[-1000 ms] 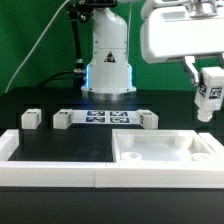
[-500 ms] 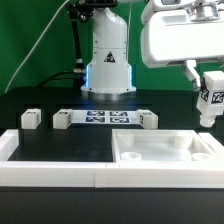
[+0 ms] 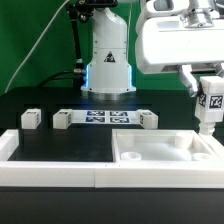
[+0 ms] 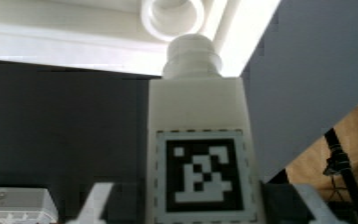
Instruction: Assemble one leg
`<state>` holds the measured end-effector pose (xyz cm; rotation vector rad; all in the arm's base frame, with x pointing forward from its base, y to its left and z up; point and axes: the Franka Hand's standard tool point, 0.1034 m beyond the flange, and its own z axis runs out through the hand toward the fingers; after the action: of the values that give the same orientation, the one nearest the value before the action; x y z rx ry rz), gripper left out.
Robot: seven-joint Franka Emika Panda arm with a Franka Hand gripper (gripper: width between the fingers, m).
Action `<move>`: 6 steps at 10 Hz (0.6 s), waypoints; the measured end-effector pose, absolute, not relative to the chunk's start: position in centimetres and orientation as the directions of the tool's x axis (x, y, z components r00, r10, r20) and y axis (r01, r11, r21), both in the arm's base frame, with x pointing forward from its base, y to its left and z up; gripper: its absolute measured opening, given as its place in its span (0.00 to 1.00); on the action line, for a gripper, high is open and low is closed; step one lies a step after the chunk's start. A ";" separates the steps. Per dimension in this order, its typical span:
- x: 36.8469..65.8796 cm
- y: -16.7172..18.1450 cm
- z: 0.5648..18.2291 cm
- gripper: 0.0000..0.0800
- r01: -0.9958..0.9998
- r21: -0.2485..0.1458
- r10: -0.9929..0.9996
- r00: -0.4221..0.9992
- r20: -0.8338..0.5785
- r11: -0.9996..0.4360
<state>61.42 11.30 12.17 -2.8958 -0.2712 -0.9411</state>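
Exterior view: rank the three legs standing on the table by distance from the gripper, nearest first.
1. right-end leg, at the marker board's end on the exterior view's right, nearest the gripper.
2. left-end leg, at the board's other end.
3. far-left leg, alone at the exterior view's left.

leg: tagged end cut off by edge | marker board: tags too small to read

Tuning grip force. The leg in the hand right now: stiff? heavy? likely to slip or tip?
Probably stiff: the held leg looks like a solid plastic post, straight in the hand. Small and plastic, so likely light. Its smooth white faces could slip under a weak grip, and the narrow peg end suggests it would tip if stood there.
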 end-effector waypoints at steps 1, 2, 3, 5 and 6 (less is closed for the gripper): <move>61.9 11.0 11.8 0.36 0.194 -0.021 0.145 0.794 0.590 -0.981; 62.0 10.7 11.3 0.36 0.190 -0.021 0.142 0.798 0.586 -0.982; 61.9 10.6 10.5 0.36 0.187 -0.022 0.140 0.804 0.577 -0.982; 61.6 10.7 9.6 0.36 0.186 -0.024 0.140 0.809 0.572 -0.982; 61.5 10.7 9.2 0.36 0.186 -0.024 0.139 0.810 0.569 -0.982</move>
<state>61.47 10.68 9.18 -2.9136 -0.2618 -0.9074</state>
